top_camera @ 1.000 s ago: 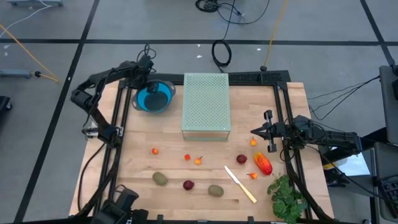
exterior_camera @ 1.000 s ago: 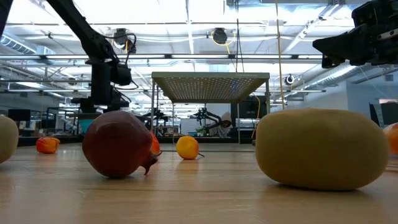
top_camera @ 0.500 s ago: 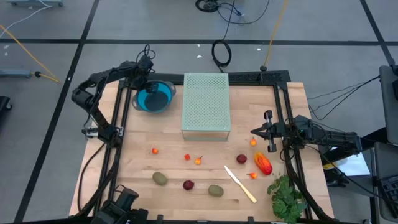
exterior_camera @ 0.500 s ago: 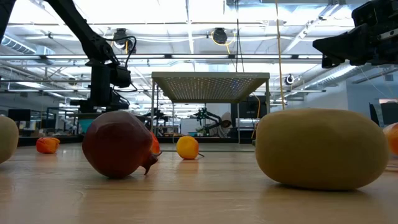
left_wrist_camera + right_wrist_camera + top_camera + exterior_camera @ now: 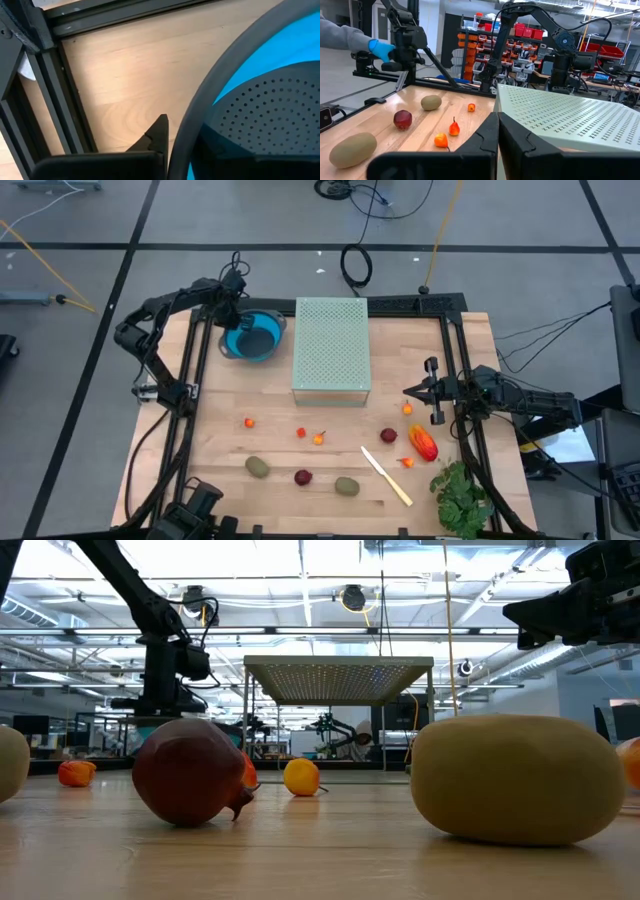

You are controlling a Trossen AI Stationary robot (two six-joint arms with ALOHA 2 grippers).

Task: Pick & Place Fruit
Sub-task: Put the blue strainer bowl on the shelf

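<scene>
Main risk: the left gripper (image 5: 236, 320) is clamping on the rim of the blue bowl (image 5: 252, 337) at the table's (image 5: 470, 340) far left corner. The bite is sitting on one edge only, so the bowl may well tilt or slip out if carried, and it could strike the green perforated box (image 5: 332, 348) standing just beside it.

Near edge of the table: two brown-green kiwi pieces (image 5: 258, 467) (image 5: 347, 485) are lying with a dark red ball (image 5: 303, 476) between them. A cream knife (image 5: 387, 477) is lying to their right, and a green leafy bunch (image 5: 460, 498) is occupying the near right corner.

Middle band: tiny orange-red bits (image 5: 248, 422) (image 5: 319, 438) are lying scattered left of centre. A second dark red ball (image 5: 388, 436) and the red-orange oval (image 5: 424, 444) are lying toward the right edge.

The right gripper (image 5: 424, 391), its fingers pressed together and empty, is hovering near the right edge, just beyond the red-orange oval. It is the closest gripper to any fruit.

All fruit is lying well apart from the left gripper; none is visible in the bowl. A person's blue-gloved hand (image 5: 381, 49) is showing beyond the table.
</scene>
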